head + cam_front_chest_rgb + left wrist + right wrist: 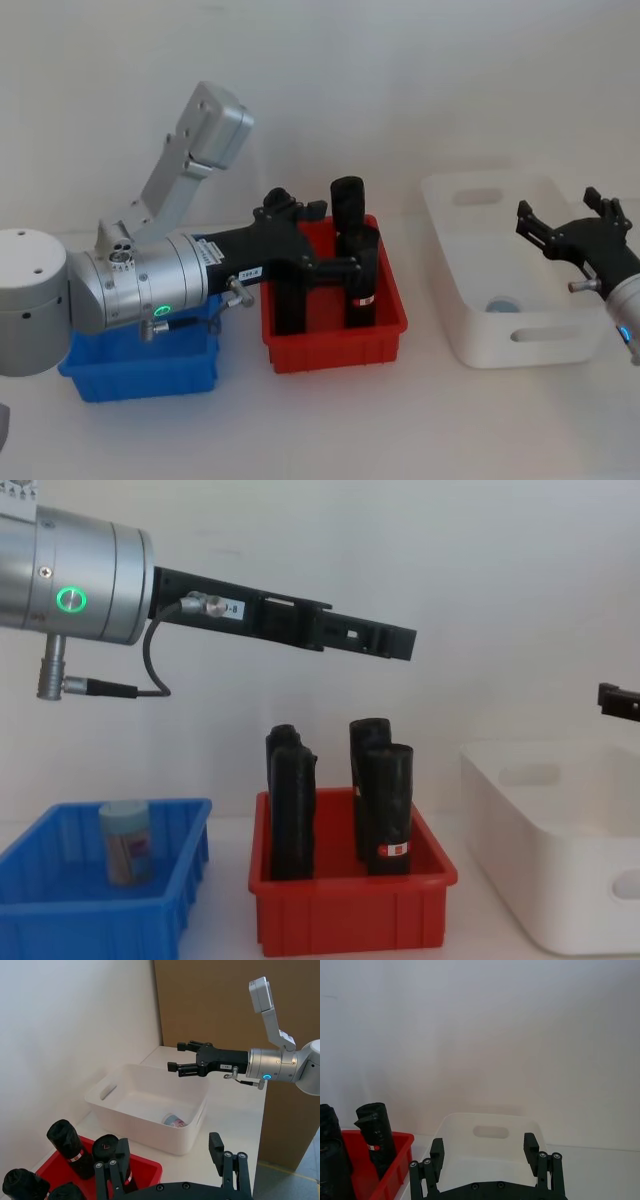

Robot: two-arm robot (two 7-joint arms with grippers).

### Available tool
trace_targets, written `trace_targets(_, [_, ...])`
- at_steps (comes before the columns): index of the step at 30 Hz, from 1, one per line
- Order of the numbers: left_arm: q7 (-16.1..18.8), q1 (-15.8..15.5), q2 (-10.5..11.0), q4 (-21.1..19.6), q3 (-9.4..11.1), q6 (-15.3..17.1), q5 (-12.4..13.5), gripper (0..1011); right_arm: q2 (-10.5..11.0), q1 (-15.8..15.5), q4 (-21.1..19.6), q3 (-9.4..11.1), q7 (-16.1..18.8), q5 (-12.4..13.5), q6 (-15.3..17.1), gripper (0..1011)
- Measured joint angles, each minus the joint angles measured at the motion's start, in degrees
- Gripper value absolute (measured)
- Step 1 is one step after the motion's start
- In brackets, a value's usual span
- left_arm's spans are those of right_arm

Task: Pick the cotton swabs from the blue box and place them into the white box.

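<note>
Surroundings first. I record a red box (350, 915) directly beneath the left gripper (385, 638), holding upright black rolls (388, 805). The gripper hangs well above their tops and touches none of them. The blue box (60, 910) sits behind the fingertips, below that arm's silver wrist. One tub of cotton swabs (127, 842) stands upright in it, with its pale blue lid on top. In the head view the arm's body covers most of this box.

Left gripper: in its own wrist view the fingers stand well apart with nothing between them.

Right gripper (176, 1056): it hovers above the white box (145, 1135), clear of the rim. Its fingers are spread wide and it carries nothing. Below it, well apart, a second tub (174, 1120) rests on the floor of the white box close to one wall, and it appears to lie on its side. The red box and its rolls lie off to this gripper's left, beside the white box.
</note>
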Motion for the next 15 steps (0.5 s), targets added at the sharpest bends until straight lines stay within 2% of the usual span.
trace_targets(6, [1.5,0.6,0.0,0.0,0.2,-1.0,0.2,1004,0.1,-1.1,-1.3,-0.2,0.0,0.0,0.0,1002])
trace_targets(12, [5.3,2.0,-0.1,0.1,0.9,-3.4,0.9,1004,0.4,-3.8,-4.3,-0.6,0.0,0.0,0.3,1002])
trace_targets(15, [8.2,3.1,-0.2,0.2,1.4,-5.4,1.4,1004,0.7,-5.9,-6.6,-0.9,0.1,0.0,0.5,1002])
